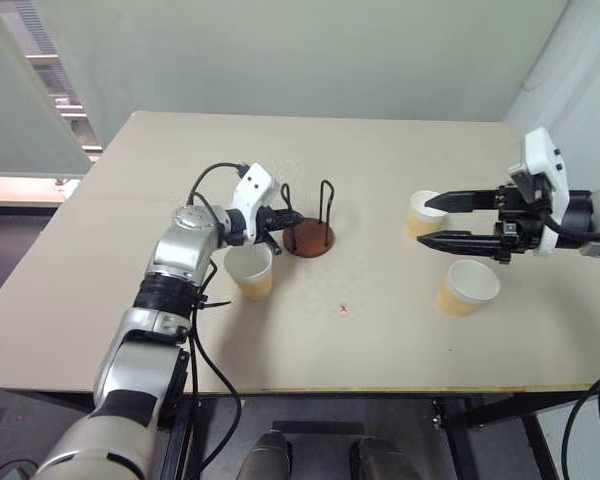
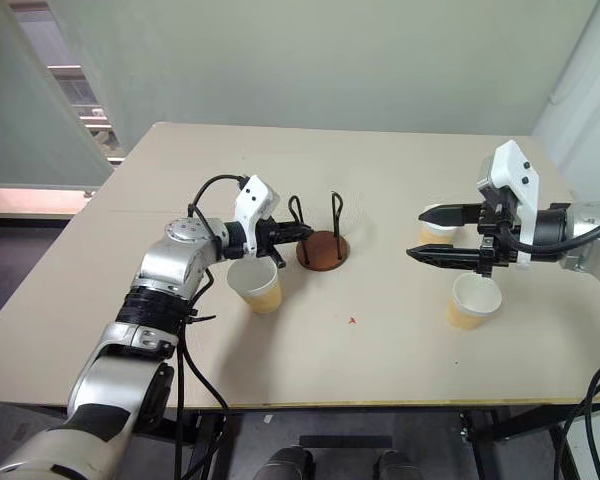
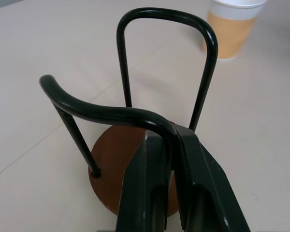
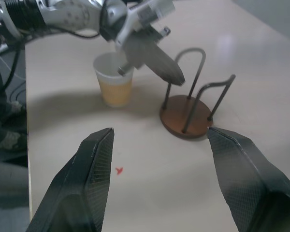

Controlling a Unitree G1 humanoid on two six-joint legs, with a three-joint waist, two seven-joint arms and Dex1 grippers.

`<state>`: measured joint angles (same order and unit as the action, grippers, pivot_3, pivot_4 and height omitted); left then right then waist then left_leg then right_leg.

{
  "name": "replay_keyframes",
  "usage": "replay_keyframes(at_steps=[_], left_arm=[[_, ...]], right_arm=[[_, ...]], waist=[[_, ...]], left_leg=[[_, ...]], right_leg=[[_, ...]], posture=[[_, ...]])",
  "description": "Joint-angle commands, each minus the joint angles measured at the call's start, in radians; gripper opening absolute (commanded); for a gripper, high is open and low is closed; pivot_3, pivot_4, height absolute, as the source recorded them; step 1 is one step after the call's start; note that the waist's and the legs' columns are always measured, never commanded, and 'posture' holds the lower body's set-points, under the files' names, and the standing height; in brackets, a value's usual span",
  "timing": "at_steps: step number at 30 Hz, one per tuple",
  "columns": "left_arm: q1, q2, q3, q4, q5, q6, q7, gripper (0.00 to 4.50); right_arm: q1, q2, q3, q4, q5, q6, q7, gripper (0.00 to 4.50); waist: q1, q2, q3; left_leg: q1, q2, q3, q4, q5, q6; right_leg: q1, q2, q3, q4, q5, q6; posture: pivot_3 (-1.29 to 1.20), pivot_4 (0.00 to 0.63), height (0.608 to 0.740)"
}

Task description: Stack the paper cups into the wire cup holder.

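The wire cup holder, a brown disc with black wire loops, stands left of the table's middle. My left gripper is shut on the top of its nearer wire loop. One paper cup stands upright just below that gripper. Two more paper cups stand upright at the right, one farther and one nearer. My right gripper hovers open above the table between them, pointing left, its upper finger over the farther cup. The right wrist view shows the holder ahead between its open fingers.
The beige table has a small red speck near its middle. Its front edge runs close below the cups. A pale wall stands behind the table's far edge.
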<state>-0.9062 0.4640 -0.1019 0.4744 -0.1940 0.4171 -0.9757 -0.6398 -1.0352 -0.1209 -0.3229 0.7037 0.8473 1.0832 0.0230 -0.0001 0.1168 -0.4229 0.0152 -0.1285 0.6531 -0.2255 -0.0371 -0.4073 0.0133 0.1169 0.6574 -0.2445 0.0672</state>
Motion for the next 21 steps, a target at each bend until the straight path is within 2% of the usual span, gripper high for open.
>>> replay_keyframes(at_steps=[1, 4, 9, 13, 15, 21], left_arm=[[0.017, 0.034, -0.008, -0.188, -0.060, 0.052, -0.100, 0.08], [0.070, 0.066, -0.051, -0.365, -0.103, 0.135, -0.169, 0.08], [0.167, 0.067, -0.111, -0.542, -0.125, 0.217, -0.165, 0.08], [0.203, 0.030, -0.161, -0.559, -0.098, 0.213, -0.119, 0.08], [0.207, 0.027, -0.176, -0.559, -0.086, 0.205, -0.112, 0.08], [0.226, 0.037, -0.209, -0.549, -0.052, 0.197, -0.086, 0.08]], right_arm=[[0.010, -0.060, -0.086, -0.017, 0.012, -0.012, 0.026, 3.16], [0.043, -0.111, -0.138, -0.014, 0.017, -0.011, 0.048, 3.16], [0.063, -0.142, -0.178, -0.022, 0.021, -0.012, 0.041, 3.16], [0.081, -0.140, -0.187, -0.035, 0.025, -0.012, 0.032, 3.16], [0.081, -0.139, -0.185, -0.037, 0.026, -0.012, 0.028, 3.16], [0.076, -0.129, -0.164, -0.032, 0.018, -0.025, 0.027, 3.16]], waist=[[0.001, 0.000, 0.000], [0.005, 0.000, 0.000], [0.005, 0.000, 0.000], [0.007, 0.000, 0.000], [0.007, 0.000, 0.000], [0.007, 0.000, 0.000]], left_leg=[[-0.001, 0.000, 0.000, 0.001, 0.000, 0.000], [-0.003, -0.001, 0.000, 0.002, 0.001, -0.002], [-0.003, -0.002, 0.002, 0.003, 0.000, -0.001], [-0.003, -0.002, 0.000, 0.008, -0.003, 0.004], [-0.002, -0.001, -0.001, 0.010, -0.006, 0.009], [0.004, -0.001, -0.001, 0.011, -0.007, 0.010]], right_leg=[[0.000, 0.000, 0.000, -0.001, 0.000, 0.000], [0.000, 0.000, -0.001, -0.004, 0.000, 0.001], [0.003, -0.002, -0.001, -0.009, 0.001, 0.004], [0.005, -0.003, -0.001, -0.010, 0.002, 0.005], [0.008, -0.003, 0.000, -0.010, 0.003, 0.005], [0.014, -0.002, 0.000, -0.011, 0.004, 0.004]], posture=[[0.00, 0.150, 0.740], [0.00, 0.150, 0.740], [0.00, 0.150, 0.740], [0.00, 0.150, 0.740], [0.00, 0.150, 0.740], [0.00, 0.150, 0.740]])
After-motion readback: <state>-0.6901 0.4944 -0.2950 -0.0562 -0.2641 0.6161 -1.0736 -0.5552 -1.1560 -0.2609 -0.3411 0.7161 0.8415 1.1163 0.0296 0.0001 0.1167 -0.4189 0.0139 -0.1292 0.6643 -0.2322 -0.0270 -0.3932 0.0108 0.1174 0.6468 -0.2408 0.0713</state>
